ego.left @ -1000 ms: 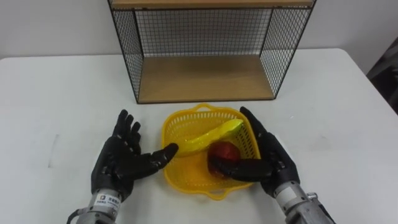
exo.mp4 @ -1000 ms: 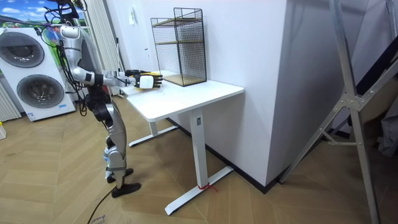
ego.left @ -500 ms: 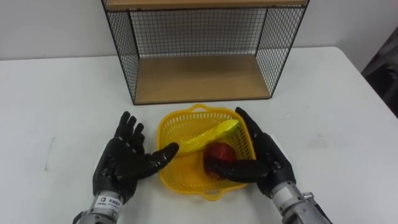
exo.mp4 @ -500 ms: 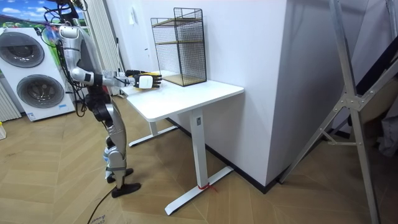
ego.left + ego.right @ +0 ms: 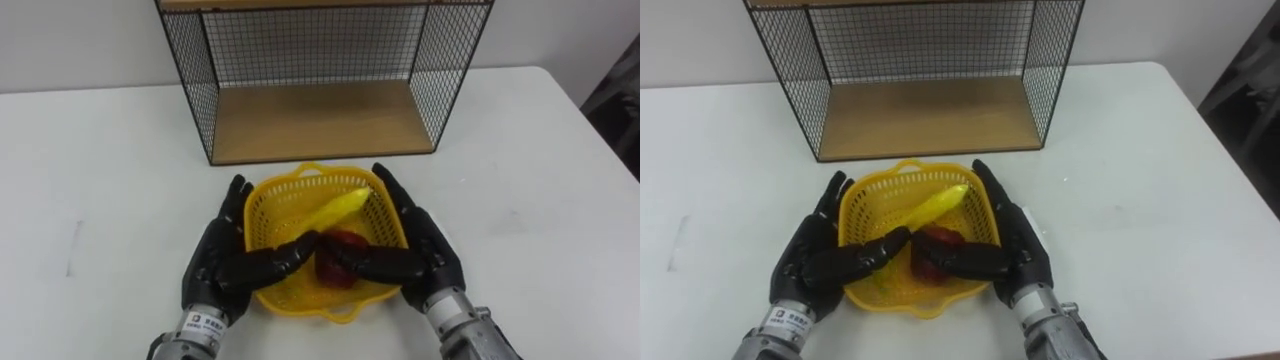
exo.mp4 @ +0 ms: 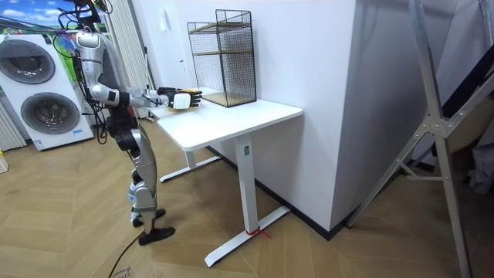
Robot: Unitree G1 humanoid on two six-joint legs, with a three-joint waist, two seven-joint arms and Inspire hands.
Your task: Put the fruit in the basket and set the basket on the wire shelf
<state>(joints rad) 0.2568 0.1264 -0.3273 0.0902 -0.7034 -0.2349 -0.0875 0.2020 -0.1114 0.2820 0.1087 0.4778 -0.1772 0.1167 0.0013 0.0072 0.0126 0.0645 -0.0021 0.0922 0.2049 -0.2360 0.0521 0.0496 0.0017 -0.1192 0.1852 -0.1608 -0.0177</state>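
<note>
A: So, basket status?
B: The yellow basket [image 5: 283, 203] sits between the two palms, over the white table [image 5: 100, 170]. I can't tell whether it's off the surface.
A: Left hand?
B: The left hand [image 5: 225, 262] is against the basket's left wall. Fingers lie flat along the outside and the thumb goes over the rim into the basket. The wall is pinched between them, so it's gripping the basket.
A: Right?
B: The right hand [image 5: 425, 255] mirrors it on the opposite wall, fingers outside and thumb over the rim. It's also clamped on the basket.
A: Fruit?
B: Both pieces are in the basket. The banana [image 5: 335, 207] lies diagonally just beyond both thumbs, its far end toward the right hand's fingertips. The red fruit [image 5: 343, 240] is right at the right thumb, touching or nearly; I can't separate them. The left thumb's tip is just beside it.
A: Shelf?
B: The wire shelf [image 5: 315, 120] stands ahead of the fingertips, near the basket's far rim but apart from it. Its open side faces the hands.
A: Stance?
B: In the room view it's upright at the table's end on the room view's left, both arms stretched forward over the top.
</note>
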